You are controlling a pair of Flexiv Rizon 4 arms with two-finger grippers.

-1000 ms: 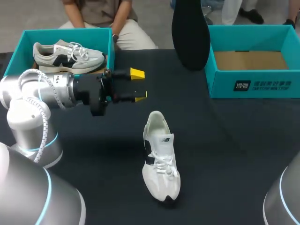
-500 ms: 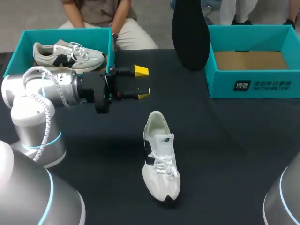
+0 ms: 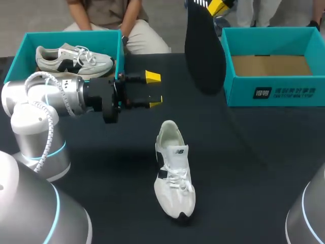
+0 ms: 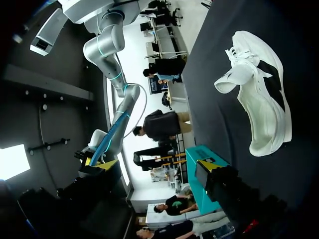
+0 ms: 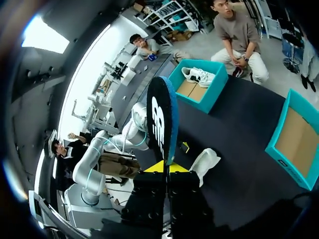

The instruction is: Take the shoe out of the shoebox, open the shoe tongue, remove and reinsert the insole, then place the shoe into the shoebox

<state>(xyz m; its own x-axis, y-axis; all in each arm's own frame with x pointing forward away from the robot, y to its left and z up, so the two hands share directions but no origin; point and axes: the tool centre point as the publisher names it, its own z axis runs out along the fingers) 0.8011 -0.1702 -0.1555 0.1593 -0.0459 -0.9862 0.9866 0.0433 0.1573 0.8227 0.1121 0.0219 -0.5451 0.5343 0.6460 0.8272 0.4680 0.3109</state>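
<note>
The white shoe (image 3: 174,170) lies on its sole in the middle of the black table (image 3: 254,168). Its long axis runs from far to near. The toe points toward the robot's edge and a little to the right, and the open heel end faces the far side. Its laces are tied, and the mouth gapes open.

The black insole (image 3: 204,46) is out of the shoe, held in the air over the far part of the table. Its side edge is pinched near one end between the fingers of the right gripper (image 3: 218,6), and its length hangs down crosswise to them (image 5: 160,119).

The left gripper (image 3: 151,89) hovers above the table just beyond the shoe's heel and to its left. Its fingers are spread with nothing between them.

On the far right stands a teal shoebox (image 3: 304,91), open, with only its cardboard floor showing. On the far left a second teal box (image 3: 119,51) holds a grey shoe (image 3: 73,58).
</note>
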